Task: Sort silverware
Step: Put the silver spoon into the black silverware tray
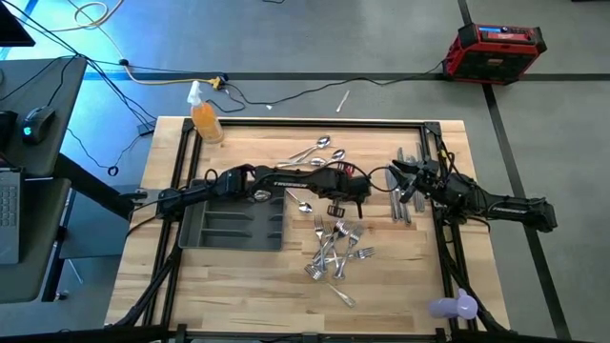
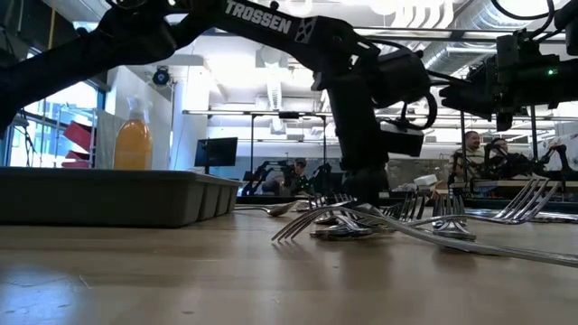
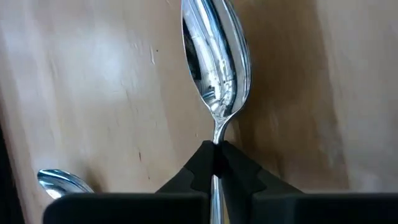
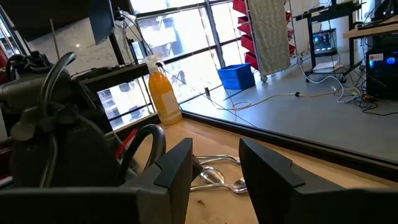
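Silverware lies on the wooden table: a heap of forks [image 1: 335, 250], spoons [image 1: 319, 149] near the far edge, and knives [image 1: 401, 205] on the right. My left gripper [image 1: 338, 205] reaches over the dark grey tray [image 1: 233, 225] to the table's middle, low beside the forks [image 2: 361, 217], and is shut on a spoon [image 3: 214, 62]. My right gripper [image 4: 214, 180] is open and touches nothing. It is raised [image 2: 506, 72] over the knives [image 1: 405, 181] and faces the far spoons [image 4: 214, 177]. My left gripper pinches the spoon between its two fingertips [image 3: 233, 171], on the handle's neck [image 3: 217, 134] just behind the bowl. The fingers lie along the handle, which runs back between them. The bowl sticks out past the fingertips over the wood. Whether it is lifted clear, I cannot tell.
An orange spray bottle [image 1: 205, 116] stands at the far left corner. Another spoon [image 1: 301, 203] lies between the tray and the forks. A purple object [image 1: 454, 306] sits at the near right corner. A black frame rims the table. People show beyond the table [image 2: 470, 144].
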### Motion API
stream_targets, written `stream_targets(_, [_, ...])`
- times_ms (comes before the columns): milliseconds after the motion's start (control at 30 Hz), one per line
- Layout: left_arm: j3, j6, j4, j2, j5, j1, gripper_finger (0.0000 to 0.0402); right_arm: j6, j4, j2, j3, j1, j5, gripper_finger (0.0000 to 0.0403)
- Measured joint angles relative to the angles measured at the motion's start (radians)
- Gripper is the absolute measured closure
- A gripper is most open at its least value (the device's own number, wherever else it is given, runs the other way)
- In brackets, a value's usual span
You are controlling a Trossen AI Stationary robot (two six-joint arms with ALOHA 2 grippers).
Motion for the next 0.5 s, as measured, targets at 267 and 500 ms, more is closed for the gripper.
stream_targets(267, [0.005,-0.046,-0.083,-0.040,0.257,0.032,0.0401,0.000,0.000,0.000,0.000,0.000,-0.001,0.0282])
stream_targets(500, [0.007,-0.029,-0.091,-0.064,0.286,0.042,0.0401,0.000,-0.001,0.000,0.000,0.000,-0.002,0.0282])
